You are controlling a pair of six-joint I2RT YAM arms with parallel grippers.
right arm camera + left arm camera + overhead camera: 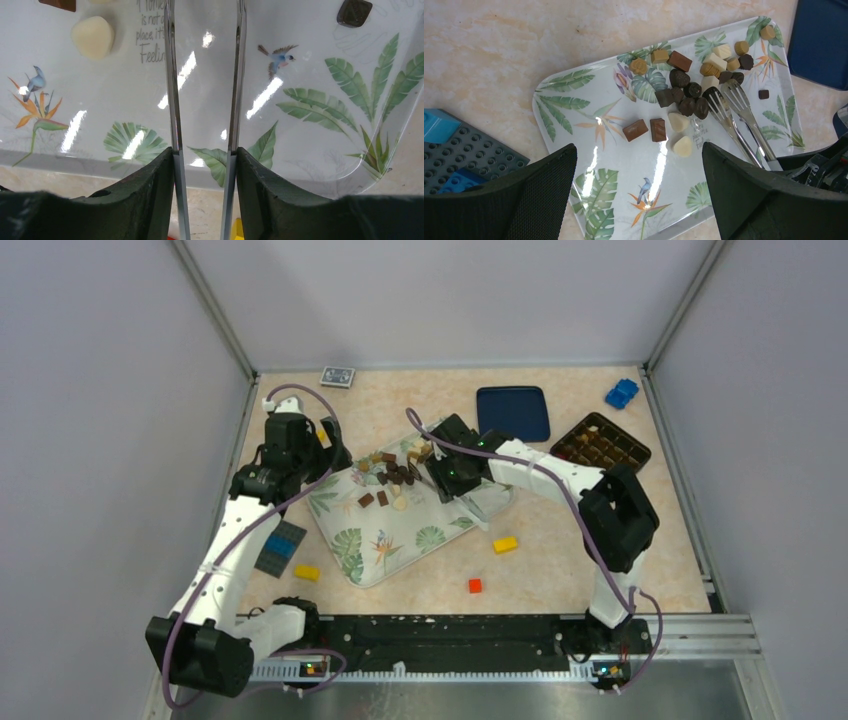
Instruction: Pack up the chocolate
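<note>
- Right gripper [205,156] clamped on tongs [735,96]; tong tips apart, nothing between them, just beside the pile.
- Chocolate [684,95] bunched at the tray's [569,100] far end, some near the rim.
- Left gripper [639,150] spread wide above the tray's left corner.

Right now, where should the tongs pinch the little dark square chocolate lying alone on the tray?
Probably across two opposite flat edges, from above. The small dark square chocolate lies flat and apart from the pile, leaving room for the metal tongs.

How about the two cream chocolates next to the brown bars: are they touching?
Apart. The left wrist view shows bare tray between the upper cream chocolate and the lower cream chocolate.
</note>
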